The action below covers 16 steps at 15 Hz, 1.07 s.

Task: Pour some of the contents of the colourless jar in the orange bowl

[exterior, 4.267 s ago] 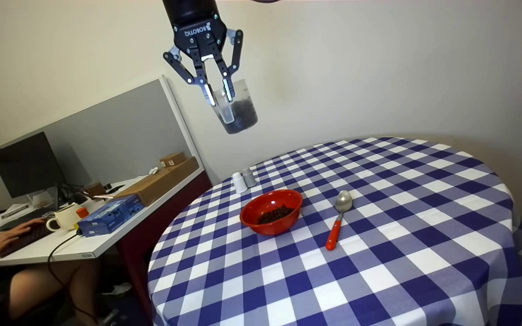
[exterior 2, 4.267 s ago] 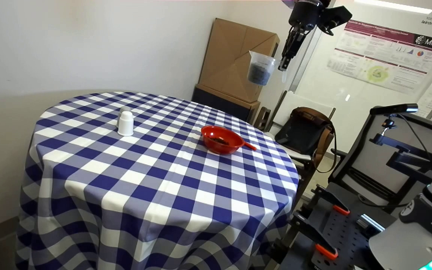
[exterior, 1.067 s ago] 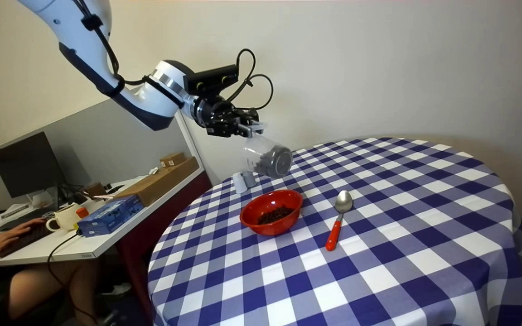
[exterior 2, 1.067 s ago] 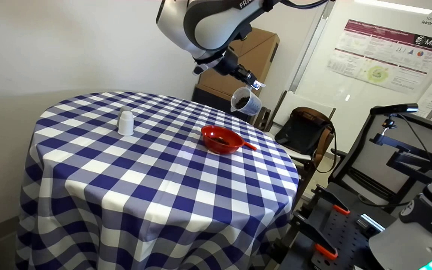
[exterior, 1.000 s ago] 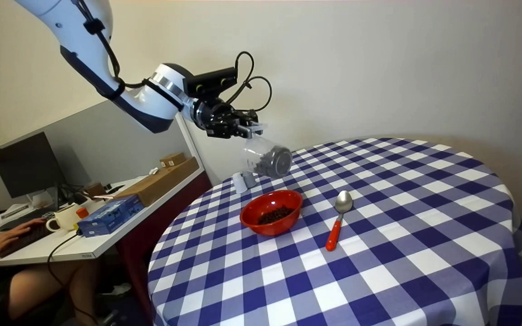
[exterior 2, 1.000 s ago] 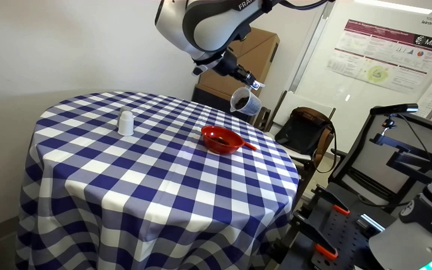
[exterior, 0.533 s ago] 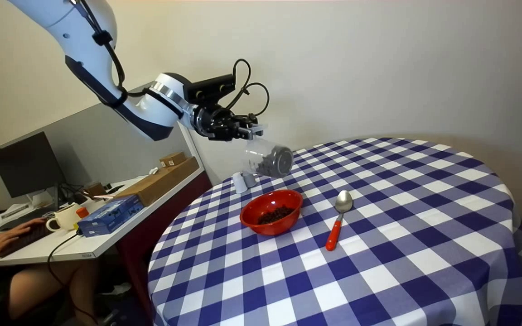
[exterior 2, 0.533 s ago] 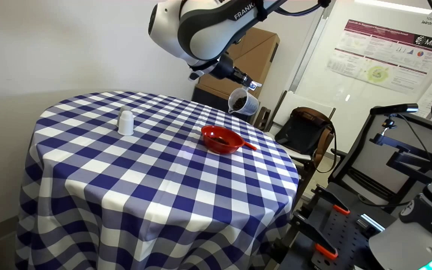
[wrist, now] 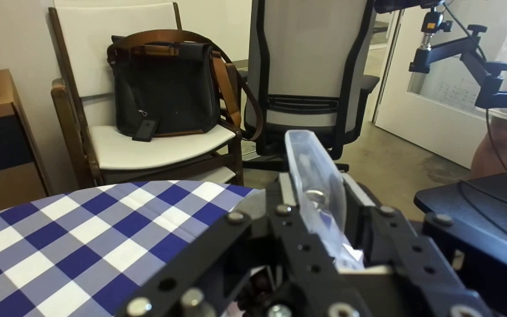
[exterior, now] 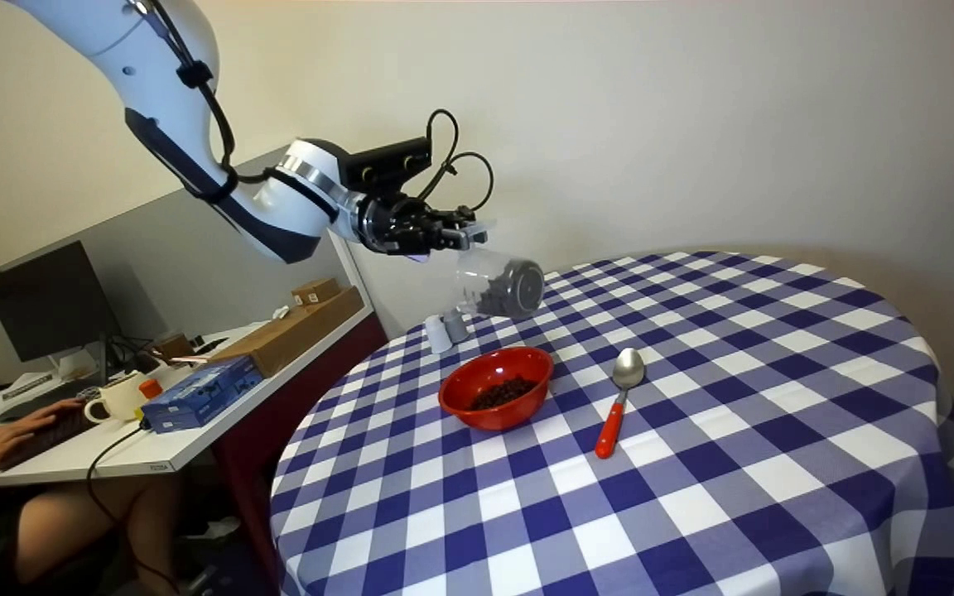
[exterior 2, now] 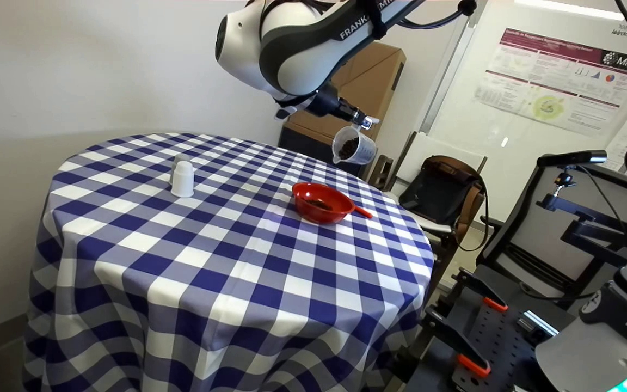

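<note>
While the hand clamps its handle, tilted clear cylindrical jar, glossy round bowl

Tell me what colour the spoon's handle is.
The spoon's handle is red-orange; it shows best in an exterior view.

It looked like a research office or robotics lab, judging by an academic poster (it was marked "Mila"), a computer monitor on a desk, a mesh-backed office chair and a Franka arm.
</note>
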{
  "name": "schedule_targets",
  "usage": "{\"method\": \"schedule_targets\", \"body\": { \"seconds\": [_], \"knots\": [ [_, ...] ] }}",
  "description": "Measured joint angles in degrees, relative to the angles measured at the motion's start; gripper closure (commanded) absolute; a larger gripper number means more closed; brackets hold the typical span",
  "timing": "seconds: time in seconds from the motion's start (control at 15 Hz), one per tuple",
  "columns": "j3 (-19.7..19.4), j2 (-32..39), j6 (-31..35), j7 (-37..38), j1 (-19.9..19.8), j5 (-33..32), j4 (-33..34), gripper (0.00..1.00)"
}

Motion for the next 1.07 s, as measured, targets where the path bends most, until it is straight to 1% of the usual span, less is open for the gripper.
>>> {"method": "schedule_targets", "body": {
  "seconds": [0.33,0.73,1.07],
  "knots": [
    [0.02,0.56,-0.52,0.0,0.03,-1.23,0.0,0.92],
    [0.14,1.32,-3.07,0.01,0.47,-4.14,-0.01,0.92],
    [0.45,1.85,-3.96,1.64,0.69,-4.96,-0.01,0.92]
  ]
}}
